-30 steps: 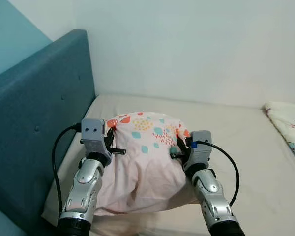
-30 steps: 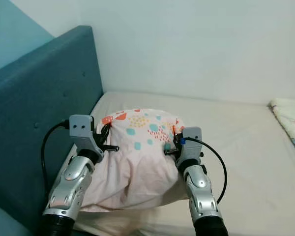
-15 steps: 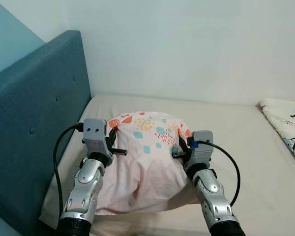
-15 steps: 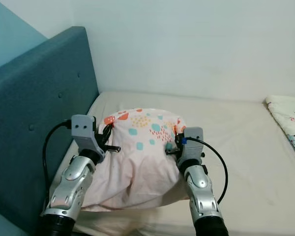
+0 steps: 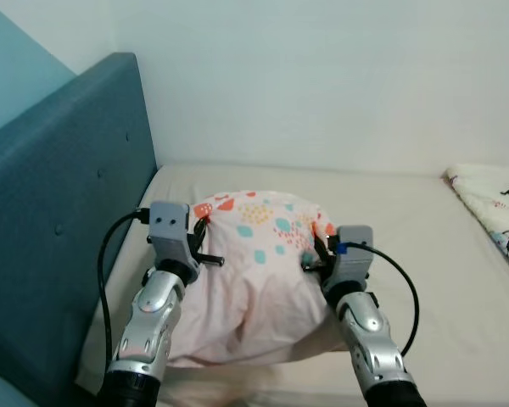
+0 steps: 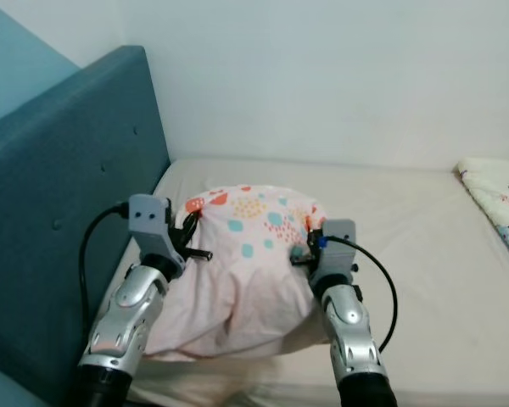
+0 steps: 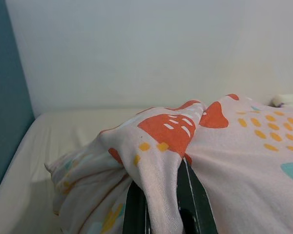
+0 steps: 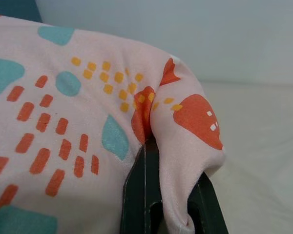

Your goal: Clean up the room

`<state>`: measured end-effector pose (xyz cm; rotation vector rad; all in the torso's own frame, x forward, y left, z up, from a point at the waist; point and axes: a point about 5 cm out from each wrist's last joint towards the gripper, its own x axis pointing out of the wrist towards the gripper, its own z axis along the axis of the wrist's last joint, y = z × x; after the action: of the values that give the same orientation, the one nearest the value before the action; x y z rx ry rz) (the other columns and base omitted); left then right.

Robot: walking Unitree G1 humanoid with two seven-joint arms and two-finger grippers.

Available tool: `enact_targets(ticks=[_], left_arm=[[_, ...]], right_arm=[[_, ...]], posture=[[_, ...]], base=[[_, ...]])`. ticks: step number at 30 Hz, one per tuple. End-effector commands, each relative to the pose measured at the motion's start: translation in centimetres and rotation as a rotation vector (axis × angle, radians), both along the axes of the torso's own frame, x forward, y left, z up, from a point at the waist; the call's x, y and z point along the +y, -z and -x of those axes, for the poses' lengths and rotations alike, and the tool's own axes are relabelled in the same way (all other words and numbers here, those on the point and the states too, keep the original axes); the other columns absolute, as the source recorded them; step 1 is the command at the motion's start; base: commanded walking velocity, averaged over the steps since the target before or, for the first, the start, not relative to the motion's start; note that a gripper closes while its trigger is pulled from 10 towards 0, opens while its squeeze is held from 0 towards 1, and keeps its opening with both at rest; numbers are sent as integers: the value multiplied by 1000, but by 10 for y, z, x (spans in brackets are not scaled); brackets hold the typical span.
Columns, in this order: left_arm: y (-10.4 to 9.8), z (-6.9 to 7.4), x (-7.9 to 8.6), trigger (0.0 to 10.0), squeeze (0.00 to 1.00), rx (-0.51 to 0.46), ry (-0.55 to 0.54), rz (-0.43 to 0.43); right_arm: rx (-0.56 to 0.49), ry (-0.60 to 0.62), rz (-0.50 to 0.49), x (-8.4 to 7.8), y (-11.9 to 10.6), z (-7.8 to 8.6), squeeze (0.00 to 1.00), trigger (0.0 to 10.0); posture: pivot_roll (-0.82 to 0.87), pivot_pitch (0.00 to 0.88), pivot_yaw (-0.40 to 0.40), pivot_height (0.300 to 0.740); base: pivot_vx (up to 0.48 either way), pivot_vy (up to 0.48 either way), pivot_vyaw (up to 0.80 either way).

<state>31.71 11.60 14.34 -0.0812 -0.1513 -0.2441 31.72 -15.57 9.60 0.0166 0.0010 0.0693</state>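
A pink pillow point(image 5: 250, 271) with orange, teal and yellow spots is held up over the cream mattress point(image 5: 424, 246), near the headboard. My left gripper point(image 5: 202, 231) is shut on the pillow's left corner, and my right gripper point(image 5: 318, 246) is shut on its right corner. In the left wrist view the cloth point(image 7: 161, 141) is pinched between the black fingers point(image 7: 190, 200). The right wrist view shows a fold of the pillow point(image 8: 180, 122) clamped between the fingers point(image 8: 139, 195). The pillow's lower edge sags toward the mattress.
A dark teal padded headboard point(image 5: 59, 203) stands along the left. A pale wall point(image 5: 322, 76) runs behind the bed. A white blanket with panda prints point(image 5: 496, 208) lies at the right edge of the mattress.
The camera has swung a little to the right, so more of the panda blanket shows. Both grippers and the pillow have shifted slightly right and higher in the picture, still holding.
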Motion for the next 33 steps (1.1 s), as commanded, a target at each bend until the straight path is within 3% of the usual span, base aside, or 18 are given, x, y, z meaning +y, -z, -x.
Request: enact_targets(ticks=[1, 10, 14, 22, 33], left_arm=[[-11, -2, -2, 10000, 0, -53, 14, -3], [-12, -3, -2, 10000, 0, -56, 21, -7], [-14, -3, -1, 10000, 0, -61, 23, -23], [-16, -4, -4, 10000, 0, -54, 23, -14], [-11, -6, -18, 10000, 0, -17, 30, -29]], right_arm=[[-17, 5, -10, 2, -1, -1, 0, 10000], [-15, 8, -18, 4, 0, 0, 0, 10000], [-16, 9, -23, 5, 0, -1, 0, 10000], [-19, 14, -24, 4, 0, -1, 0, 10000], [-21, 32, -16, -4, 0, 0, 0, 10000]], posture=[[23, 0, -18, 740], [33, 0, -12, 740], [36, 0, -11, 740], [31, 0, -4, 740], [20, 0, -10, 740]], base=[[0, 371, 0], [0, 372, 0], [0, 0, 0], [0, -404, 0], [0, 0, 0]])
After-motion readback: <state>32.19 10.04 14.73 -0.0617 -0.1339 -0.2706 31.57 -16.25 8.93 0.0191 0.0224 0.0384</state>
